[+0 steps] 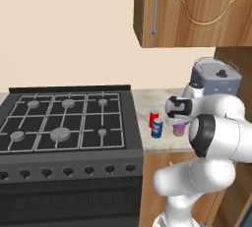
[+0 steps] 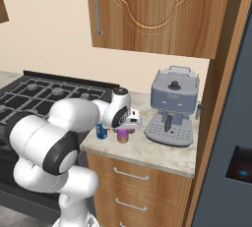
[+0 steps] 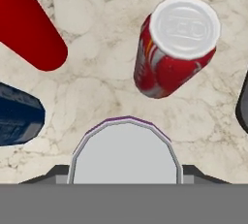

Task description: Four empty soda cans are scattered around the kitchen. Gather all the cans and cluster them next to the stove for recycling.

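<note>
Four cans in play, and the gripper (image 3: 125, 182), clamped on the upright pale pink-lilac can (image 3: 125, 152), hangs over the counter (image 3: 101, 72) just right of the stove (image 1: 64, 123).

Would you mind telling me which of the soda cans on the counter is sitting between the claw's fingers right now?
The pale pink-lilac can, its silvery top right between the claw tips. The plain red can, blue-and-white can and reddish-pink can stand free on the counter.
</note>
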